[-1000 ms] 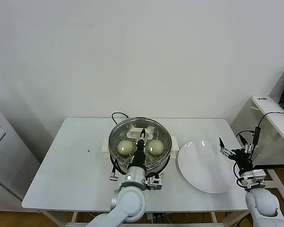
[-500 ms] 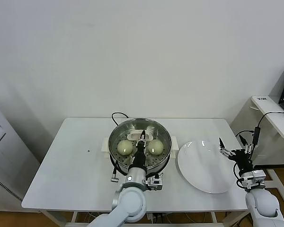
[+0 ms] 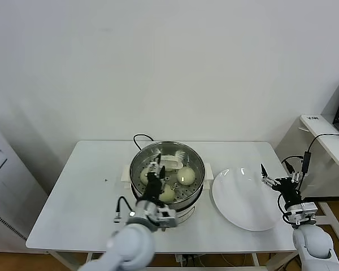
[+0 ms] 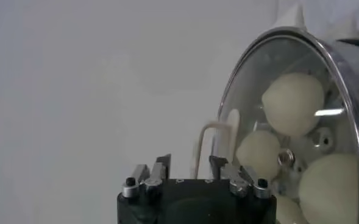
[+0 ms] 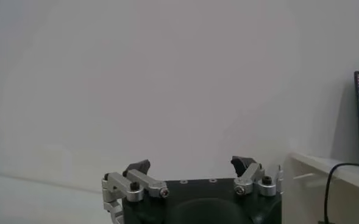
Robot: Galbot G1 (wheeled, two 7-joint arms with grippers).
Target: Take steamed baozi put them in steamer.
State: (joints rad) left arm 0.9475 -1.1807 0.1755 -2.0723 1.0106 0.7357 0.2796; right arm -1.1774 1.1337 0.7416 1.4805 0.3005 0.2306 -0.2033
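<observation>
The left gripper (image 3: 154, 170) is hovering over the near-left part of the round shiny steel steamer (image 3: 196, 186), its black fingers (image 3: 158, 163) standing apart and gripping nothing. Just below them, smooth cream-white steamed baozi are resting on the perforated steel tray inside the pot: one at the left, partly hidden by the gripper (image 3: 143, 177), one near the front (image 3: 167, 193) and one toward the right (image 3: 185, 175). The left wrist view is showing the buns (image 4: 293, 103) bunched together inside the steel rim. The steamer is sitting mid-way along the white surface (image 3: 85, 192), with a flat round white plate (image 3: 243, 199) lying bare just to its right. The right gripper (image 3: 277, 178) is waiting beyond the plate's right edge, fingers (image 5: 136, 167) spread wide and holding nothing.
</observation>
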